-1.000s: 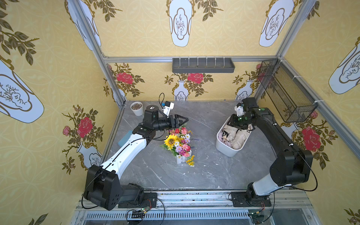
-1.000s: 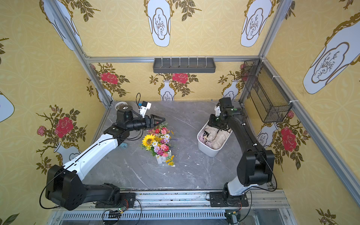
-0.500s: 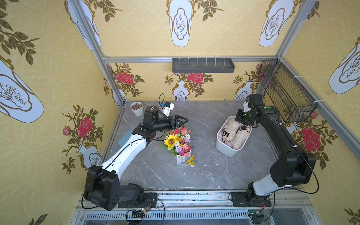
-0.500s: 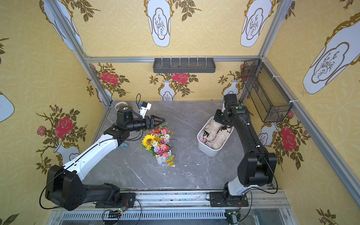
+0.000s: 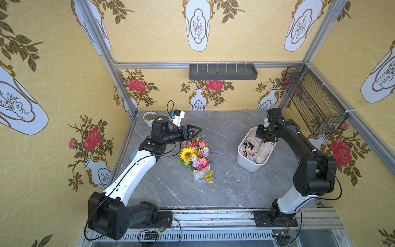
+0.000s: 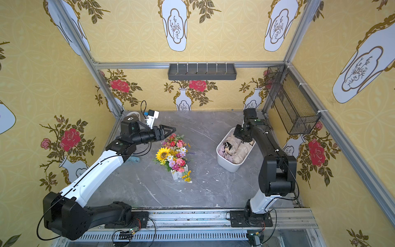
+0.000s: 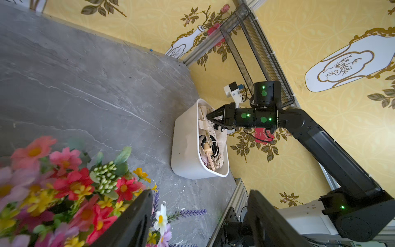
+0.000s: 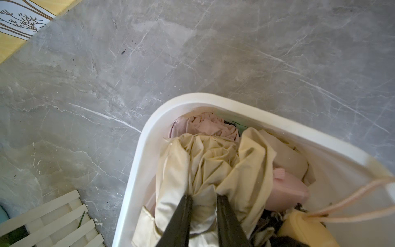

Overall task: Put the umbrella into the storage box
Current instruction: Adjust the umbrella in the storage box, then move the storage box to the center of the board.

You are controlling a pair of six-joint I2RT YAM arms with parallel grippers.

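Lying inside the white smooth plastic storage box [image 8: 149, 128] with round corners, the cream folded cloth umbrella [image 8: 213, 162] sits right under the right gripper [image 8: 203, 195], whose black tips pinch a wrinkly fold of it. A pink folded umbrella [image 8: 205, 128] lies beside it. The left gripper [image 5: 197, 130] hangs spread wide over a bunch of bright flowers [image 5: 195, 154] on the gray marble desk [image 5: 224, 188].

Both top views: high overhead, whole table [image 5: 192, 192]. Right wrist: close above storage box [image 8: 141, 154]; all four views share it.
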